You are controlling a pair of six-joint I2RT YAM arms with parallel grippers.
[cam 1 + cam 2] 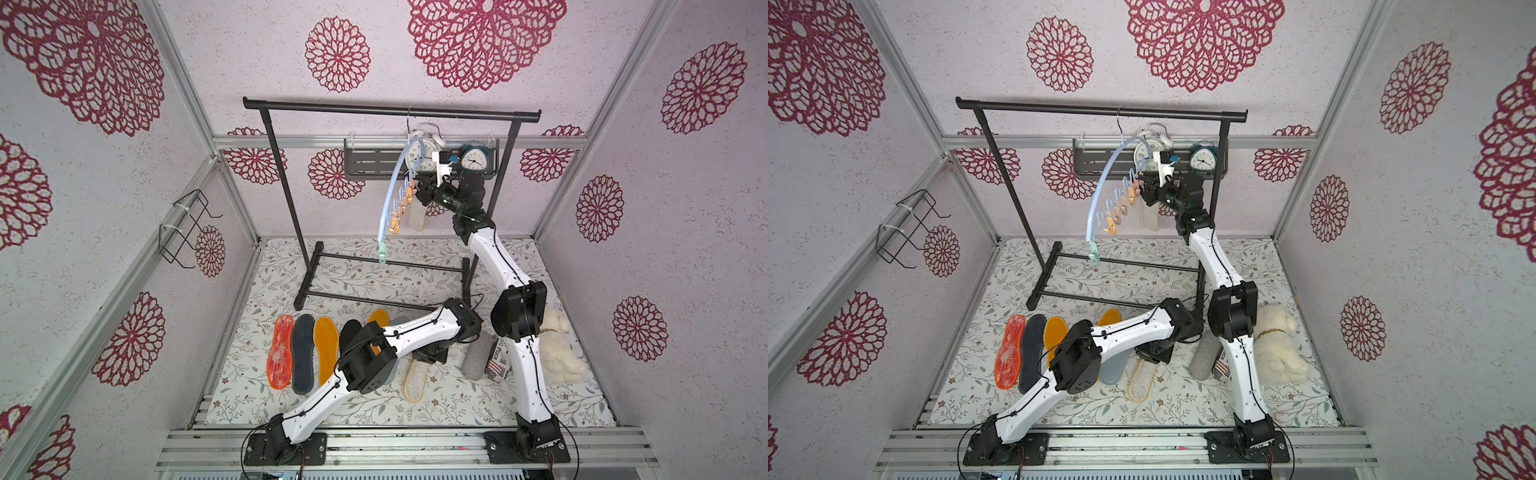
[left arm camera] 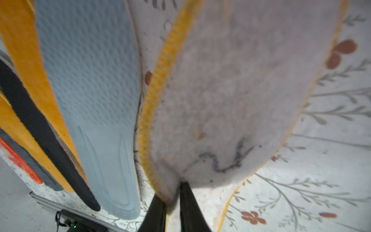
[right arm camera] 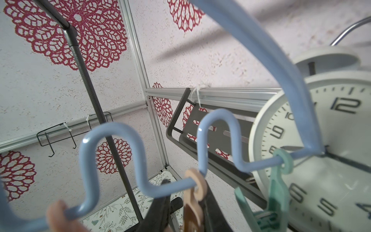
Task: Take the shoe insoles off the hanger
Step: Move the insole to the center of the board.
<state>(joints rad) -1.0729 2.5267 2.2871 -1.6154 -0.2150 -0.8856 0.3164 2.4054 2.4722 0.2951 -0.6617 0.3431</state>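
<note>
Shoe insoles (image 1: 326,351) lie mostly on the desk (image 1: 457,409), side by side toward its near left corner. Among them are an orange-red gel insole (image 1: 279,353), a dark grey insole (image 1: 302,353), a black insole (image 1: 350,330) and a light blue-grey insole (image 2: 96,100). A grey-backed insole (image 2: 241,90) with a yellow rim lies just beside them, toward the middle. One pale insole (image 1: 417,218) hangs upright near the far edge, below the hanger (image 3: 294,86), which hangs by its hook from the black garment rack (image 1: 332,107).

The left arm reaches low from the near edge, elbow raised, forearm level, wrist folded down. The left fingers (image 2: 188,200) stand close together with the end rim of the grey-backed insole pinched between them.

The right arm stands tall from the near right corner, elbow bent, forearm climbing toward the far edge, wrist turned to the hanger's wavy bar. The right fingers (image 3: 158,206) stand a little apart on either side of an orange clothespin (image 3: 195,184); whether they press it cannot be told.
</note>
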